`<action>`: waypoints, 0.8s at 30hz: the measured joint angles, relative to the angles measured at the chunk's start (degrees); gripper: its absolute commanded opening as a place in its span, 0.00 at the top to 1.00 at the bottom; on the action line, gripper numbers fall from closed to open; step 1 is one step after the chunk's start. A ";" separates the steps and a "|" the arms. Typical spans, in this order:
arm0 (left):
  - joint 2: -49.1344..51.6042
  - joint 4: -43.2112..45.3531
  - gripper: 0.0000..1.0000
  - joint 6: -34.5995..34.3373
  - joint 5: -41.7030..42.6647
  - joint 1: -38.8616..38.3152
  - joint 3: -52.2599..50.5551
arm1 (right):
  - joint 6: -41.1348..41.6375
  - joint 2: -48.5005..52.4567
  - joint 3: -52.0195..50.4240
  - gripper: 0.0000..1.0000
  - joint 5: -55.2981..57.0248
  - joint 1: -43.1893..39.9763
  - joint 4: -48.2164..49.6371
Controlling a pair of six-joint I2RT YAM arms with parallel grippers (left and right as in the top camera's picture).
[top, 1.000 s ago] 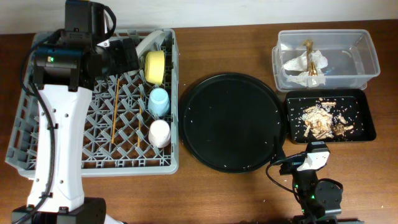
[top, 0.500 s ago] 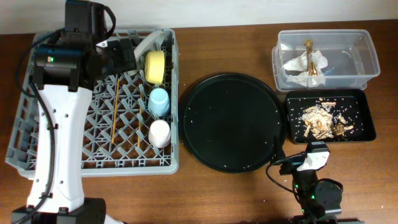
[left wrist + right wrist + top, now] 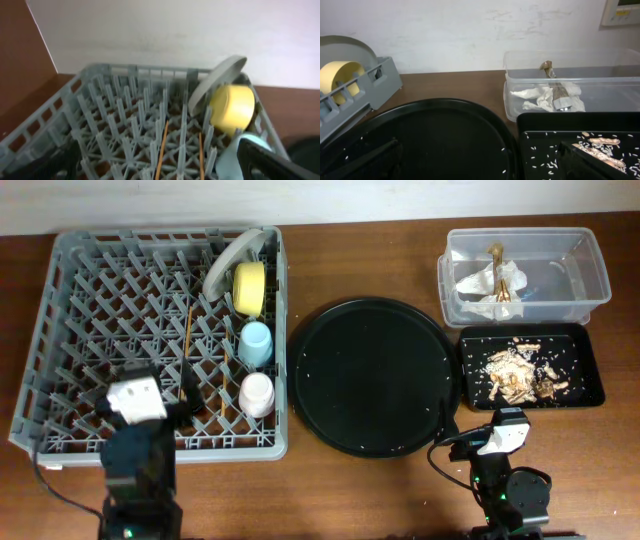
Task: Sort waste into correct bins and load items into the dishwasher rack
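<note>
- Dishwasher rack (image 3: 110, 300) on the counter holds everything: plate (image 3: 228, 258) on edge against the pegs, yellow bowl (image 3: 249, 287) tipped beside it, blue cup (image 3: 256, 342) and pink cup (image 3: 257, 393) slotted in, chopsticks (image 3: 186, 350) flat in the lattice. The pegs look to brace them.
- Clear tub (image 3: 580, 275) has the napkin (image 3: 480, 282) and wrapper (image 3: 495, 252); black tray (image 3: 590, 365) has the food scraps (image 3: 515, 372). Dry and food waste are split.
- Left tool (image 3: 157, 150) spread and empty at the rack's near edge; right tool (image 3: 480, 145) spread and empty at the black tray's near edge. Task looks done.

Ahead of the left pincer (image 3: 159, 162) everything is soft. Its dark fingers (image 3: 280, 162) are cut by the bottom edge, and one covers part of the light-blue cup (image 3: 233, 151). Right of the right pincer (image 3: 480, 157), the black tray (image 3: 540, 122) and clear tub (image 3: 615, 97) run off the edge.
</note>
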 measured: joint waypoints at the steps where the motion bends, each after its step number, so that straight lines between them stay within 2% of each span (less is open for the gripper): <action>1: -3.50 2.23 0.01 1.31 0.72 0.48 -4.35 | -0.02 0.00 0.00 0.02 0.00 0.00 0.00; 4: -15.54 2.73 0.01 3.54 3.13 3.32 -15.89 | 0.02 0.04 0.00 0.02 0.00 0.00 -0.02; 8: -25.20 3.10 0.01 6.82 4.00 3.37 -23.32 | -0.02 0.02 0.00 0.02 -0.02 0.00 0.00; 10: -28.20 -1.44 0.01 7.48 4.83 3.37 -24.83 | 0.00 0.00 0.00 0.02 0.00 0.00 0.00; 15: -32.94 -2.27 0.01 7.89 5.73 3.34 -25.44 | 0.00 0.00 0.00 0.01 0.00 0.00 0.00; 24: -32.98 -2.27 0.01 7.89 5.70 3.34 -25.44 | 0.00 0.00 0.00 0.02 0.00 0.00 0.00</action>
